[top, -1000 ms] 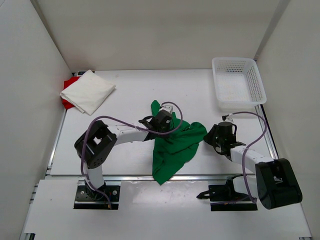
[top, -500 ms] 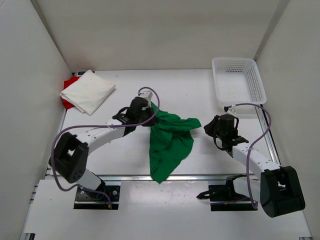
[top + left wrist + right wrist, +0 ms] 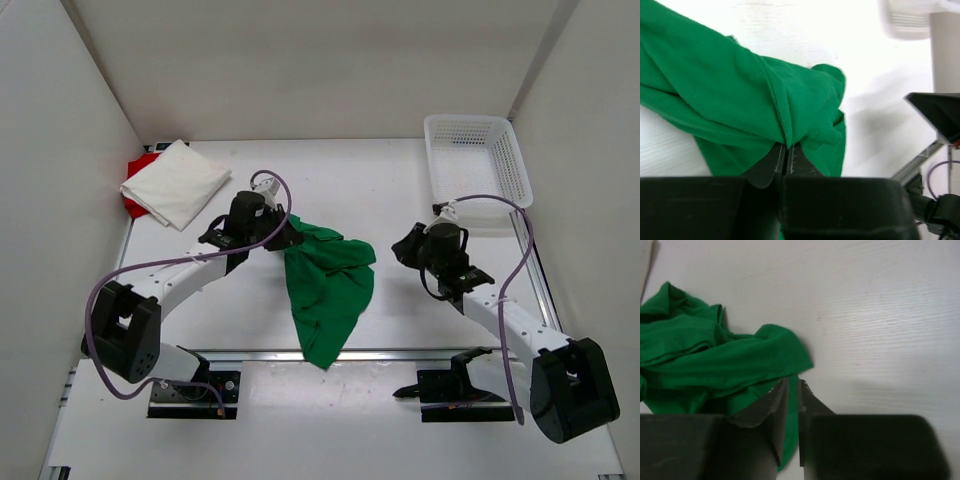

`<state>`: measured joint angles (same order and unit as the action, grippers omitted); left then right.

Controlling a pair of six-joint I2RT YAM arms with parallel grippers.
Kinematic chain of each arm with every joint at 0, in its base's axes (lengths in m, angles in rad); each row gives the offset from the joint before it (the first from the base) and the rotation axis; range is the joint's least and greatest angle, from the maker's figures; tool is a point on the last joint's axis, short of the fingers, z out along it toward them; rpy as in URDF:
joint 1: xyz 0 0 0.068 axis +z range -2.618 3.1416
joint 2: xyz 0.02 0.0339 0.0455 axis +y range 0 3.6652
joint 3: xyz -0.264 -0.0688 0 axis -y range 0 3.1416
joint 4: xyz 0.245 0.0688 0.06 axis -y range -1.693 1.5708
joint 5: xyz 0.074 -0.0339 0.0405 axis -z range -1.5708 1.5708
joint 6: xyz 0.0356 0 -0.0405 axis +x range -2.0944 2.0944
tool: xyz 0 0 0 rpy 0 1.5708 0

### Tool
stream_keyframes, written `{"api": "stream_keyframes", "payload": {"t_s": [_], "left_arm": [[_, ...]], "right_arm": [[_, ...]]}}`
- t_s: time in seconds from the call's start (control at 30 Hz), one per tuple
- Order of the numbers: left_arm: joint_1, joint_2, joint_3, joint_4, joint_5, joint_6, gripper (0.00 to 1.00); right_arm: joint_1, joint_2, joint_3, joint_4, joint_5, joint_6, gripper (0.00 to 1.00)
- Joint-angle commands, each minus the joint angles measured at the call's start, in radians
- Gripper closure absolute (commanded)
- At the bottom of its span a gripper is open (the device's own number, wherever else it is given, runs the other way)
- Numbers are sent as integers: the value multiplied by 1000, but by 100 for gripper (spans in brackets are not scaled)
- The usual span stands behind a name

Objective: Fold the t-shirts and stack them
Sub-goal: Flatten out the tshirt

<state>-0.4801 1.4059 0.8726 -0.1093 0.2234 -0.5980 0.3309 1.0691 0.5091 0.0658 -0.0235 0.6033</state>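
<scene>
**Green t-shirt (image 3: pixel 325 290), bunched at mid-table and gripped by one fold.**
Its upper left fold is pinched between the closed jaws of the left gripper (image 3: pixel 285 236), and the rest is spread toward the table's (image 3: pixel 350 180) near edge. The right gripper (image 3: pixel 403 246) is held near the cloth's right edge, jaws almost together (no cloth caught between them). The white t-shirt (image 3: pixel 175 182) is laid folded upon the red t-shirt (image 3: pixel 135 168) at far left.

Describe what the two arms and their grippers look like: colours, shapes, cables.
Both arms match: the left arm and right arm have white tubular links between chunky black joint housings. A loose purple cable runs along each. The left gripper and right gripper are black, each with two tapered fingers on a boxy body.
</scene>
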Motion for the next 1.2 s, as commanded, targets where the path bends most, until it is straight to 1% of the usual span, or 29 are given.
{"api": "stream_keyframes", "payload": {"t_s": [0.0, 0.03, 0.07, 0.1, 0.13, 0.17, 0.2, 0.23, 0.3, 0.33, 0.37, 0.4, 0.5, 0.6, 0.63, 0.7, 0.8, 0.87, 0.97, 1.1, 1.13, 1.17], "left_arm": [[26, -54, 4, 59, 45, -35, 89], [49, -70, -18, 50, 44, -34, 83], [61, -87, -29, 40, 28, -29, 79], [93, -94, -49, 31, -1, -23, 78], [125, -116, -61, 23, -16, -16, 72], [144, -130, -85, 11, -33, -16, 65], [152, -139, -98, 4, -45, -5, 60], [159, -153, -101, -12, -83, 15, 52], [155, -169, -98, -30, -134, 27, 30], [120, -177, -86, -52, -195, 46, 28], [83, -179, -77, -70, -250, 55, 29], [49, -180, -63, -69, -271, 59, 30], [-137, -128, 3, -96, -370, 95, 30], [-257, -27, 91, -112, -413, 125, 30], [-274, 3, 115, -116, -414, 132, 31], [-331, 92, 160, -113, -424, 144, 30], [-389, 215, 259, -138, -479, 181, 26], [-410, 287, 337, -155, -512, 199, 22], [-399, 415, 428, -174, -519, 213, 16], [-387, 507, 525, -202, -545, 242, 11], [-381, 531, 537, -210, -542, 250, 14], [-379, 547, 549, -219, -545, 250, 22]], "right_arm": [[69, 47, 8, 5, -43, -22, 85], [95, 57, -15, 17, -35, -31, 83], [111, 78, -38, 22, -47, -31, 78], [114, 100, -41, 29, -77, -33, 75], [128, 110, -50, 43, -98, -31, 73], [151, 132, -52, 39, -104, -34, 70], [158, 153, -53, 40, -99, -34, 70], [169, 176, -53, 49, -93, -37, 68], [178, 192, -60, 60, -96, -34, 67], [178, 212, -61, 74, -110, -31, 67], [178, 218, -58, 77, -113, -25, 67], [177, 233, -54, 75, -110, -30, 66], [178, 238, -69, 92, -93, -23, 66], [172, 226, -96, 112, -90, -14, 67], [172, 223, -103, 111, -92, -10, 66], [159, 213, -118, 117, -101, -5, 66], [140, 198, -150, 138, -118, 3, 66], [140, 189, -167, 153, -127, 12, 64], [138, 193, -191, 176, -145, 21, 63], [138, 221, -201, 210, -174, 36, 62], [143, 223, -205, 222, -179, 47, 62], [142, 229, -208, 221, -181, 47, 62]]}}
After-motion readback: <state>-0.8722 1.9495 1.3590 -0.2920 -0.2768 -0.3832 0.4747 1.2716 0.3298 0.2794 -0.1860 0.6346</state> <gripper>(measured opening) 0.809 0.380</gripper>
